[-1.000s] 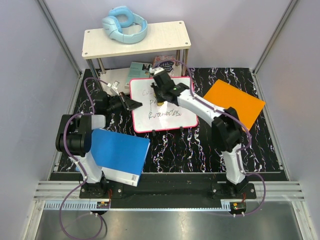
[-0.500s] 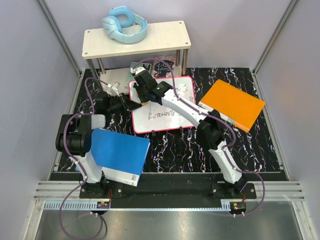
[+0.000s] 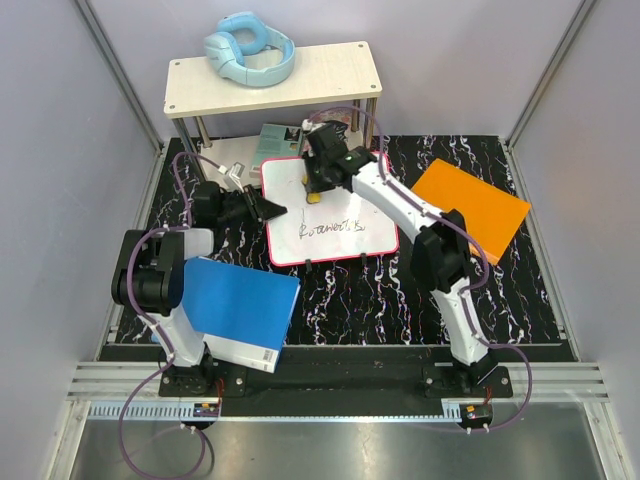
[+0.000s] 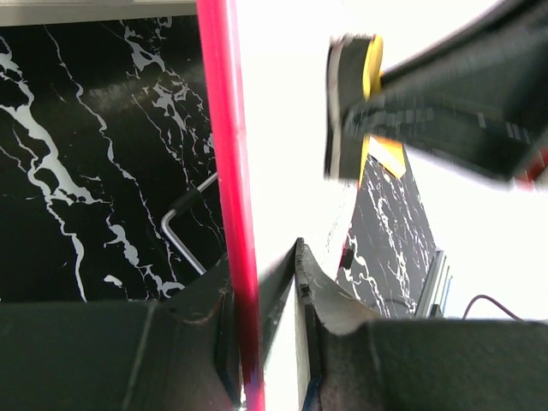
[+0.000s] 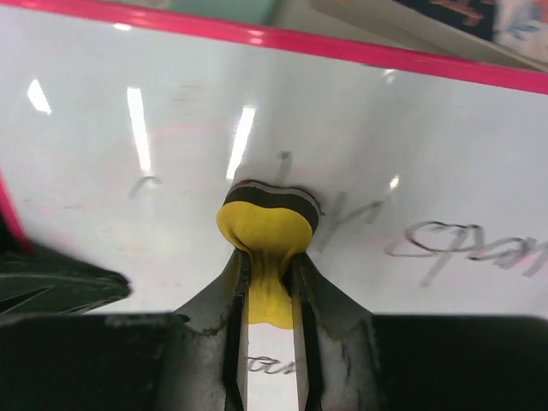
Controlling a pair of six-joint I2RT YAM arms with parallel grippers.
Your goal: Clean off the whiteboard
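Observation:
The whiteboard (image 3: pixel 330 215), white with a red-pink rim, stands propped at a tilt on the black marbled table. One line of dark handwriting (image 3: pixel 332 228) remains across its middle; faint strokes show in the right wrist view (image 5: pixel 462 244). My right gripper (image 3: pixel 314 190) is shut on a yellow eraser (image 5: pixel 267 231) with a dark felt face, pressed on the board's upper middle. The eraser also shows in the left wrist view (image 4: pixel 353 107). My left gripper (image 3: pixel 272 209) is shut on the board's left rim (image 4: pixel 229 171).
A blue book (image 3: pixel 240 310) lies at the front left by the left arm. An orange book (image 3: pixel 470 205) lies right of the board. A wooden shelf (image 3: pixel 272 80) with blue headphones (image 3: pixel 248 47) stands at the back, with books (image 3: pixel 280 137) beneath it.
My right gripper swept the eraser left across the top of the board, then back toward the upper middle. The upper lines of writing have gone. The left gripper kept its hold.

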